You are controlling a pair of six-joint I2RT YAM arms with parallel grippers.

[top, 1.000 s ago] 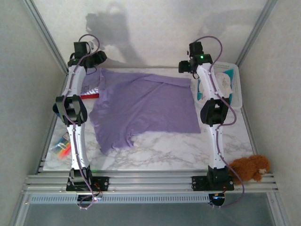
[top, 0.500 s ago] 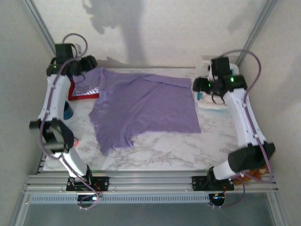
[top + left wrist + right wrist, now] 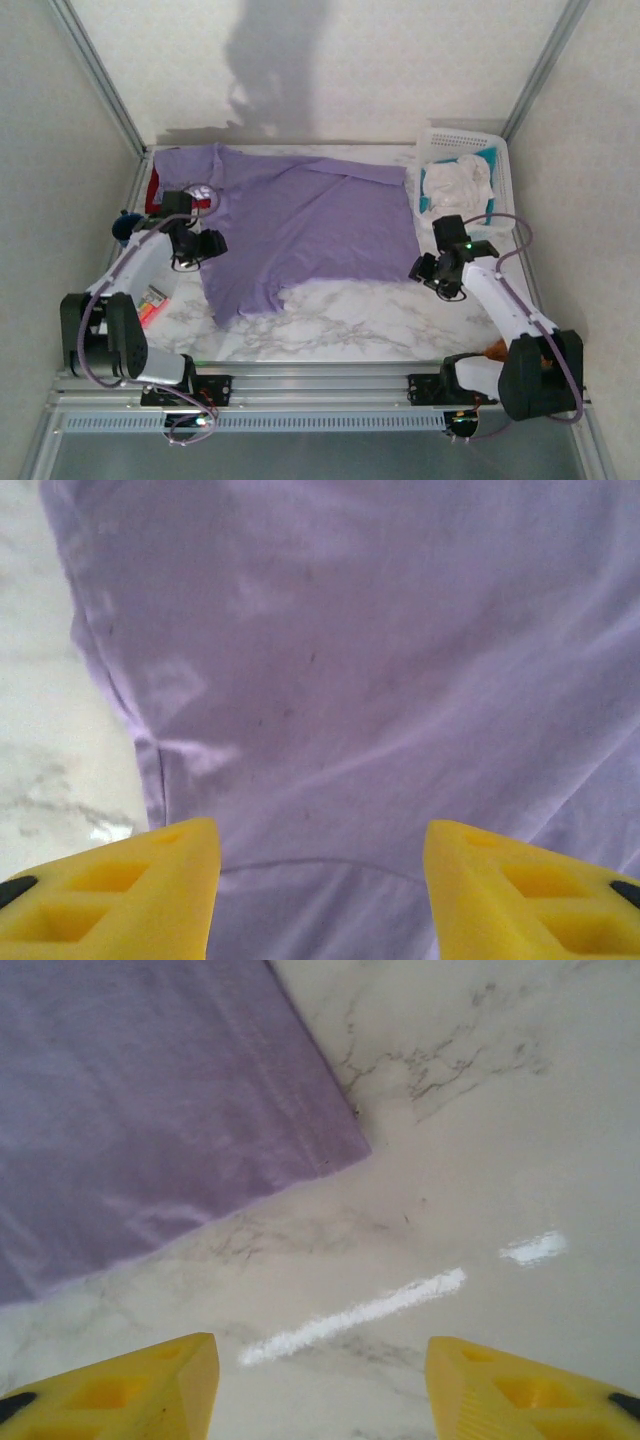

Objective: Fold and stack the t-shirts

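moved: both arms had dropped back from the far edge toward the middle of the worktop (image 3: 350, 320). The left hand (image 3: 207, 243) had come off the far-left corner to the shirt's left side. The right hand (image 3: 422, 271) had come away from the basket side to the shirt's near-right corner. The shirt itself hadn't shifted.
left hand: fingers apart, nothing between them. It hung over cloth by the sleeve seam, just inside the shirt's left edge.
right hand: fingers apart, empty. It was over bare marble just off the shirt's near-right corner, not touching it.
lavender t-shirt (image 3: 310, 230): spread flat from the far-left corner to mid-worktop, near-left sleeve rumpled, one crease along the far side.
red t-shirt (image 3: 151, 192): a sliver showed at the far-left corner, under lavender cloth.
done: it looked like a stack had been started at the far-left corner. The spread shirt had no fold yet.
left to do: fold the lavender one, then set it on the stack. My guess was early-to-mid task.
count: shirts were one lavender laid out and one red; couldn't tell if another lavender lay on the red. Two hands. One basket (image 3: 465, 134) in the far-right corner, with white and teal cloth (image 3: 458, 184) in it.
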